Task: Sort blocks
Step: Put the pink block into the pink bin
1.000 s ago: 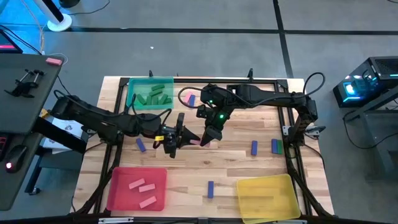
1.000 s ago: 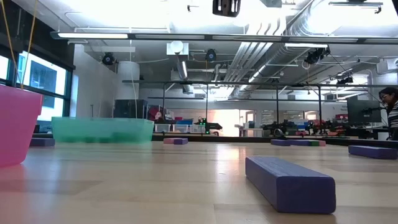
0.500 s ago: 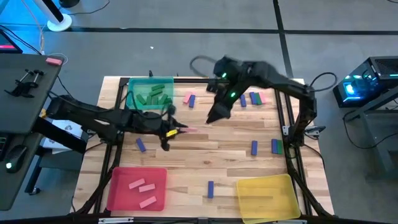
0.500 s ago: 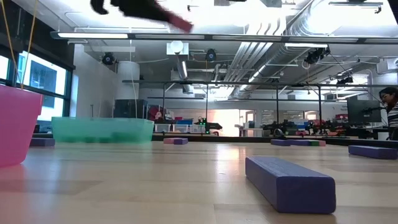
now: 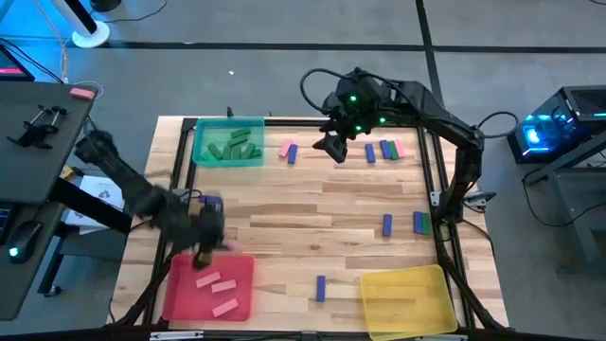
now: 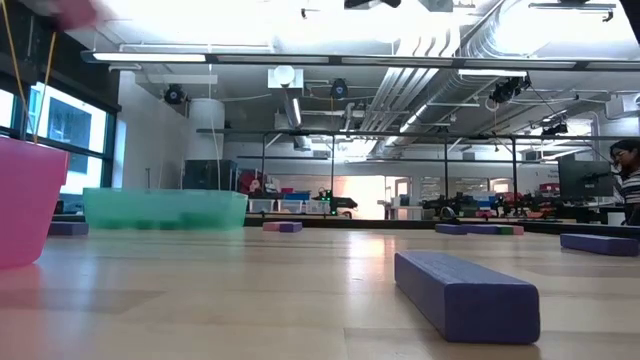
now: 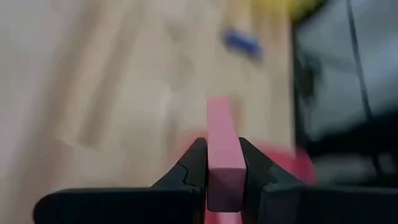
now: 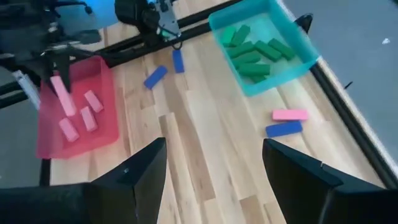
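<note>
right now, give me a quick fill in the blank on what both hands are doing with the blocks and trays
1. The left hand is shut on a ____ block.
2. That hand is above the ____ tray, which already has three pink blocks lying in it.
3. The right hand is ____ and holds nothing.
4. The green blocks lie in the ____ tray.

Missing words: pink; red; open; green
</note>
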Controlling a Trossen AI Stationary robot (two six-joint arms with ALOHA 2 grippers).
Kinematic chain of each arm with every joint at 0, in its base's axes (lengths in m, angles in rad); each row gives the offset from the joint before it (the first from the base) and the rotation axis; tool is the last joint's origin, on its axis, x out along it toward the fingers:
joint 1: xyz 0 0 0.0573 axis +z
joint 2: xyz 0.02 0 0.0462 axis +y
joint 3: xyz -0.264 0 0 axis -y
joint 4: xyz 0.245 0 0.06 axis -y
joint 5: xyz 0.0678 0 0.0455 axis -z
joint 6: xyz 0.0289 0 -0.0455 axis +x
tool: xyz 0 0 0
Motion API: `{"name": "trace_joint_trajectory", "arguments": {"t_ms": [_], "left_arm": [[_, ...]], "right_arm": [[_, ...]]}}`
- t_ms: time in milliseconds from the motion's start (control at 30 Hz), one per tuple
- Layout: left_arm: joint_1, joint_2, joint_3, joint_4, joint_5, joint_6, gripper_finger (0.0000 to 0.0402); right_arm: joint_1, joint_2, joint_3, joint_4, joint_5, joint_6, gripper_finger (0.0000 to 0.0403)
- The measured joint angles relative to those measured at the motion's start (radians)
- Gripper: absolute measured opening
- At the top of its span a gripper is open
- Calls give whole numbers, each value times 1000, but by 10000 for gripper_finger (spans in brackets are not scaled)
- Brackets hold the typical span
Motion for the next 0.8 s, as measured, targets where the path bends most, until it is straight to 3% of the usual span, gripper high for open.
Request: {"name": "trace_joint_trajectory", "arguments": {"t_ms": [167, 300, 500, 667, 800], "left_arm": [[-232, 194, 96, -139, 95, -16, 26], [-371, 300, 88, -249, 112, -72, 26], [-483, 325, 0, -83, 35, -191, 26], [-552, 332, -5, -46, -4, -285, 26], [-614, 351, -5, -70, -158, -357, 26]], "right_arm": [[16, 3, -1, 1, -8, 64, 236], [75, 3, 0, 11, -3, 168, 236], [195, 11, 0, 66, 95, 356, 236], [296, 10, 0, 71, 190, 482, 236], [366, 10, 0, 40, 283, 541, 236]]}}
